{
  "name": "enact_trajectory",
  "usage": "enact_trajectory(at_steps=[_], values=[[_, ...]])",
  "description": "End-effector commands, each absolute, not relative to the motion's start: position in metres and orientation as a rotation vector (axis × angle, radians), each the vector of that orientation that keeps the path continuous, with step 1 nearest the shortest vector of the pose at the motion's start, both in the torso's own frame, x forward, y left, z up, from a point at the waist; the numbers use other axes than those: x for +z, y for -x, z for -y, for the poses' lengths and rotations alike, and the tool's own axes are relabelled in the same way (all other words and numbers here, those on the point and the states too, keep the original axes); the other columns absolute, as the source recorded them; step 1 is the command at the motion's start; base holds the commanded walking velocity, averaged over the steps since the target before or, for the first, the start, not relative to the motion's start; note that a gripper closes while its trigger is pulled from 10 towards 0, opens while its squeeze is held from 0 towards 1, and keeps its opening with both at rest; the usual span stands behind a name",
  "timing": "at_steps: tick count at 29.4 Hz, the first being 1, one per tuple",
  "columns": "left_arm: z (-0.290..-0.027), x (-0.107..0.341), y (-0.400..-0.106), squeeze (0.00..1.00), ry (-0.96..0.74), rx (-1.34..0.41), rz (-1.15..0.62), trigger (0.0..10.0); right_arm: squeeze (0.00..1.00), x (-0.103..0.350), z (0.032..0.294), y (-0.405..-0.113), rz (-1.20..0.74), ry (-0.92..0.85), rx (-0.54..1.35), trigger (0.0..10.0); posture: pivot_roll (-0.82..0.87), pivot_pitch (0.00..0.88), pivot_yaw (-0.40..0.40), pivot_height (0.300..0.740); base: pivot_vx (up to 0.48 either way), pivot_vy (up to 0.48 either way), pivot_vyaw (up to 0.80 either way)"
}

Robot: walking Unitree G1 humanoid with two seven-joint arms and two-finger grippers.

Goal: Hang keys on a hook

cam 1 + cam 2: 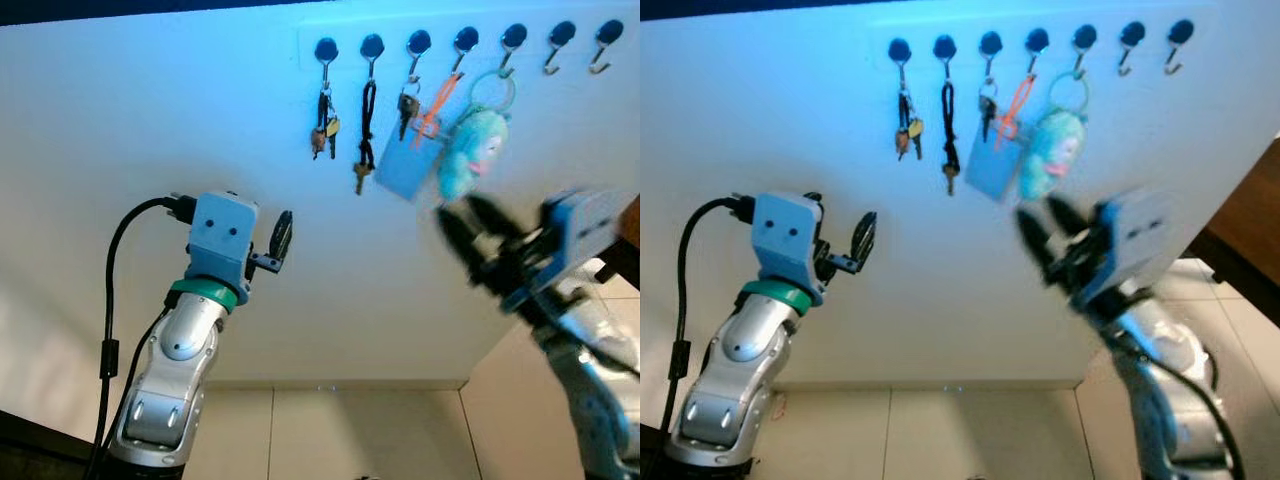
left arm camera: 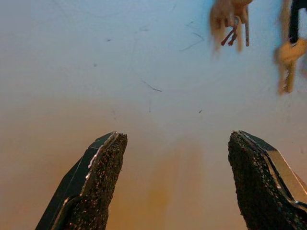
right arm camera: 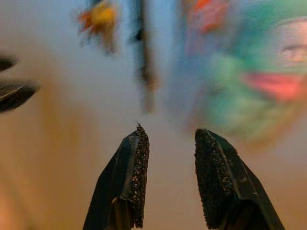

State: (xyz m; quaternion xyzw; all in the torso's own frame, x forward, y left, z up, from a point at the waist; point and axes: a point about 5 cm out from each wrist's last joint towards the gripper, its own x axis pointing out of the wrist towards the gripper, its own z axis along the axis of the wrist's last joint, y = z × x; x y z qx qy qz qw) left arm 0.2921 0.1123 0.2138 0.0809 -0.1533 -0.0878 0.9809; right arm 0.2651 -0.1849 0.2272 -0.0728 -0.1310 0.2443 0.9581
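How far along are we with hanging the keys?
Looks done: the teal plush keychain hangs from the fifth hook. In hand: nothing; the right hand is open just below it, blurred. The left hand is open, idle. Two hooks remain free.

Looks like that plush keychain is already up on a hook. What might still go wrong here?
1. The right hand is blurred with motion just below the turquoise plush keychain; it might clip the plush and knock its ring off the hook.
2. The blue card on the next hook hangs partly behind the plush, so a bump could disturb it too.
3. The left hand is raised near the wall, below the hanging keys.
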Motion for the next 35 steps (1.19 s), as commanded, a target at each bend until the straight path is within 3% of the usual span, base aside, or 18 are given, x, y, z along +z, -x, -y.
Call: enact_trajectory(at_steps=[1,8,10,15,24,30,35], values=[[-0.116,0.207,-0.29,0.0,-0.174,-0.171,0.279,10.0,0.0,0.217,0.177,-0.257,0.223,0.194,0.556,10.0,-0.19,0.11,0.155,0.74,0.0,0.0,0.0],[-0.115,0.2,-0.289,0.0,-0.18,-0.189,0.253,10.0,0.0,0.207,0.169,-0.249,0.192,0.203,0.593,10.0,-0.19,0.111,0.157,0.74,0.0,0.0,0.0],[-0.115,0.19,-0.289,0.0,-0.181,-0.191,0.205,10.0,0.0,0.202,0.155,-0.256,0.209,0.167,0.544,10.0,-0.19,0.101,0.156,0.74,0.0,0.0,0.0],[-0.138,0.165,-0.292,0.0,-0.255,-0.028,0.08,10.0,0.0,0.181,0.146,-0.285,0.188,0.119,0.263,10.0,-0.16,0.076,0.136,0.74,0.0,0.0,0.0],[-0.175,0.141,-0.283,0.0,-0.223,0.112,-0.069,10.0,0.0,0.162,0.137,-0.282,0.126,0.158,0.187,10.0,-0.16,0.063,0.114,0.74,0.0,0.0,0.0],[-0.177,0.129,-0.272,0.0,-0.194,0.153,-0.094,10.0,0.0,0.151,0.144,-0.282,0.102,0.196,0.079,10.0,-0.17,0.047,0.092,0.74,0.0,0.0,0.0],[-0.177,0.129,-0.271,0.0,-0.185,0.22,-0.055,10.0,0.0,0.148,0.139,-0.284,0.117,0.206,0.133,10.0,-0.17,0.036,0.045,0.74,0.0,0.0,0.0]])
